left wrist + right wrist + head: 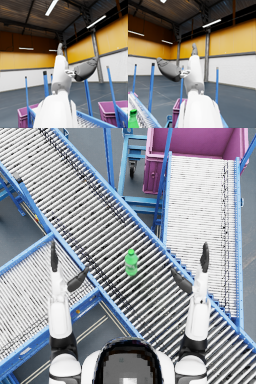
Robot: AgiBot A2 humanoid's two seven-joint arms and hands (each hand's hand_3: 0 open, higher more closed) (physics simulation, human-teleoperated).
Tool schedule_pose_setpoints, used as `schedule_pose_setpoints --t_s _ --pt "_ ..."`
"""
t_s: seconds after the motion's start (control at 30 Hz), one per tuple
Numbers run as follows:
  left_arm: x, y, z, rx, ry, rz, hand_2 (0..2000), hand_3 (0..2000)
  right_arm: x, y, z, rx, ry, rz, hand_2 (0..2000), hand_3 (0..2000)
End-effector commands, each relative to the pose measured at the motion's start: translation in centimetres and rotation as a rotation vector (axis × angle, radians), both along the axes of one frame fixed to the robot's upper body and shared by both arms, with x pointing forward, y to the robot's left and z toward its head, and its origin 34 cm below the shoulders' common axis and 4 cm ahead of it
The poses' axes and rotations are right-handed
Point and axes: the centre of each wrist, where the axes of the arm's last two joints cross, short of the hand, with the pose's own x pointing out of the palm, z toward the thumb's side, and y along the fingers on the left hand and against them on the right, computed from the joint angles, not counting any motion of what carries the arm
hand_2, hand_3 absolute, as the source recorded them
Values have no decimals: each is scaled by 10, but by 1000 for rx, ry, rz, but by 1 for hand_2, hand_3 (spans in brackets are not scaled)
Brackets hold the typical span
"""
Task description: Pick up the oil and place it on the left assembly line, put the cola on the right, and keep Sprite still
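Observation:
A green Sprite bottle [131,262] stands upright on the rollers of the middle conveyor [90,208], between my two hands. Its cap and upper body also show in the right wrist view as the Sprite bottle [133,119]. My left hand [62,273] is raised to the left of the bottle, fingers spread, holding nothing. My right hand [196,274] is raised to the right of it, also spread and holding nothing. In the wrist views the left hand [75,67] and right hand [179,66] point up at the hall. No oil or cola is in view.
A left conveyor [25,288] and a right conveyor [200,208] branch off the middle one, all with blue frames. A purple bin [195,143] stands at the far end of the right conveyor. More purple bins [110,112] show in the wrist views.

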Motion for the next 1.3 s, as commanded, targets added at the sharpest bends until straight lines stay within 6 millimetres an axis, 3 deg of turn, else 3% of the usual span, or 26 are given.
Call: schedule_pose_setpoints --t_s 0.03,0.63,1.3 --pt "1 -2 -3 -8 19 -18 0 0 1 2 -3 1 17 23 0 0" --pt "4 -29 -79 -202 471 -330 0 0 6 40 -65 49 397 458 0 0" --pt "4 -31 -84 -216 505 -346 0 0 6 42 -70 54 425 484 0 0"
